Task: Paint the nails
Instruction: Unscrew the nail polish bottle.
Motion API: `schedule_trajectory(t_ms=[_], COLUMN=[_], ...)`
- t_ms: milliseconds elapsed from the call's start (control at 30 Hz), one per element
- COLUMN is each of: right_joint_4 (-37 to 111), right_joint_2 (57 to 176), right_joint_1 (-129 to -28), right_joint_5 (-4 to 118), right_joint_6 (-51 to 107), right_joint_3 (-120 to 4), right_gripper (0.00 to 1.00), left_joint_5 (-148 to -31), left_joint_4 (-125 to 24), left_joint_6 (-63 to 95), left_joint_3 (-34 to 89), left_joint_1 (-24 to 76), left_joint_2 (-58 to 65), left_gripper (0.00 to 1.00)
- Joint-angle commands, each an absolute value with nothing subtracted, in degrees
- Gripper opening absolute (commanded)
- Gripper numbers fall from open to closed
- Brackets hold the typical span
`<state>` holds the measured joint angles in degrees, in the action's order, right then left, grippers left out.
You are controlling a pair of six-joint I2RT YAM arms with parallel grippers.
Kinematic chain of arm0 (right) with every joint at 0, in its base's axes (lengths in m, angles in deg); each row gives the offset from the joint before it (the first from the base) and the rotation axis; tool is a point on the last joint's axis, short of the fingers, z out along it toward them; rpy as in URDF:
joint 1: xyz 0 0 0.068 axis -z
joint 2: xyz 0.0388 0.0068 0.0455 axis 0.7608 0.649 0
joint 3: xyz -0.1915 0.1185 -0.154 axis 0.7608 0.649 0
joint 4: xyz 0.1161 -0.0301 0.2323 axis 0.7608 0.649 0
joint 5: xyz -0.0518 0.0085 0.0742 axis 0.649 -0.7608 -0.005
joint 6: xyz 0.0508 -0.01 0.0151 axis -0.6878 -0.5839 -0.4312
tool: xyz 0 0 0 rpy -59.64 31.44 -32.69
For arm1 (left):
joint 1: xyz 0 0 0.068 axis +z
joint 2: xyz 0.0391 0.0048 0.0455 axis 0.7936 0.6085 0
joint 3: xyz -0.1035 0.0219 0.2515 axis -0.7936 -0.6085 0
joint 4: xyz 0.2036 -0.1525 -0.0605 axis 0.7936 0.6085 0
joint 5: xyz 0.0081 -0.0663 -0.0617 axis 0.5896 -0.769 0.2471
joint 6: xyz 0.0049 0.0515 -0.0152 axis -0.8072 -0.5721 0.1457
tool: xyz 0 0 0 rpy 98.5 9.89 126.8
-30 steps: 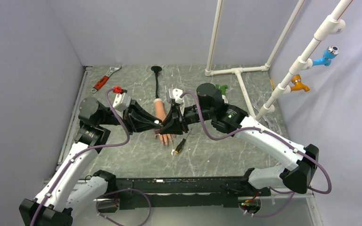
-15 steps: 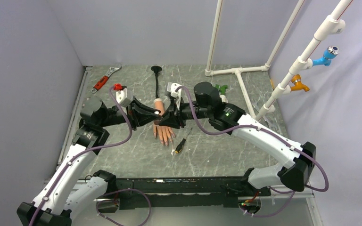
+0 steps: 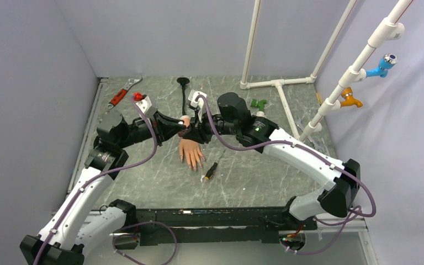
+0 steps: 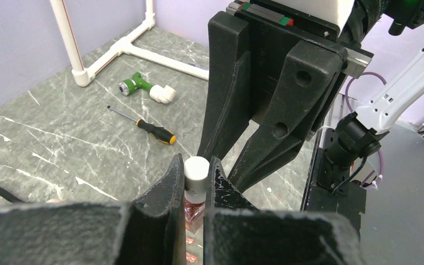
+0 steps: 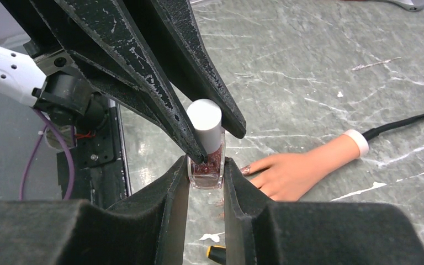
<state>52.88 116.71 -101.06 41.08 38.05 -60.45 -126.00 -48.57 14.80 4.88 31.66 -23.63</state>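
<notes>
Top external view checked first. Found mannequin hand (image 3: 190,150) lying flat mid-bench (image 3: 254,182), fingers pointing to 6 o'clock, black stalk (image 3: 184,102) running off to 12 o'clock. Located the nails (image 3: 192,164) at its near fingertips, down at bench level, clear of both arms. Showed red glitter polish. Judged painting done on the nails in view: saw polish bottle (image 5: 206,165) in right wrist view with white cap (image 5: 204,121) on and no brush out. Left to do: close the bottle, put it down.

Pose: recorded left arm reaching in from 8 o'clock and right arm from 4 o'clock, tips meeting above the mannequin wrist, at 12 o'clock of the nails. Confirmed right hand (image 5: 206,172) clamped on the glass body of the bottle, upright, apparently off the bench. Confirmed left hand (image 4: 196,175) clenched on the white cap from the opposite side. Judged as set for closing the bottle. Noted screwdriver (image 3: 210,171) lying at 4 o'clock of the fingertips, untouched.
</notes>
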Motion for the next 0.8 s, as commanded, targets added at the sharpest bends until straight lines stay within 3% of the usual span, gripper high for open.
schedule_trajectory(t_ms=[0,33,133,333,467,767], right_joint_4=[47.59,47.55,47.62,48.84,48.19,46.85], right_joint_2=[116.41,116.36,116.15,115.22,114.16,112.71], right_joint_1=[-101.05,-101.09,-101.05,-100.96,-101.00,-100.05], right_joint_5=[44.64,44.64,44.39,43.41,42.56,41.78], right_joint_6=[38.82,38.78,39.01,39.57,39.55,38.40], right_joint_3=[-64.42,-64.27,-63.60,-62.89,-61.57,-59.48], right_gripper=[0.00,0.00,0.00,0.00,0.00,0.00], left_joint_5=[-128.06,-128.38,-129.38,-130.36,-130.05,-132.90], left_joint_4=[-46.30,-46.45,-46.86,-46.74,-45.90,-42.32], left_joint_6=[14.99,15.26,15.83,15.51,15.07,10.17], left_joint_3=[5.81,5.90,6.11,6.78,7.48,8.54], left_joint_1=[30.90,30.90,30.90,31.72,32.54,33.28], left_joint_2=[-24.22,-24.36,-24.78,-26.29,-27.26,-30.44], left_gripper=[0.14,0.25,0.43,0.67,0.76,0.78])
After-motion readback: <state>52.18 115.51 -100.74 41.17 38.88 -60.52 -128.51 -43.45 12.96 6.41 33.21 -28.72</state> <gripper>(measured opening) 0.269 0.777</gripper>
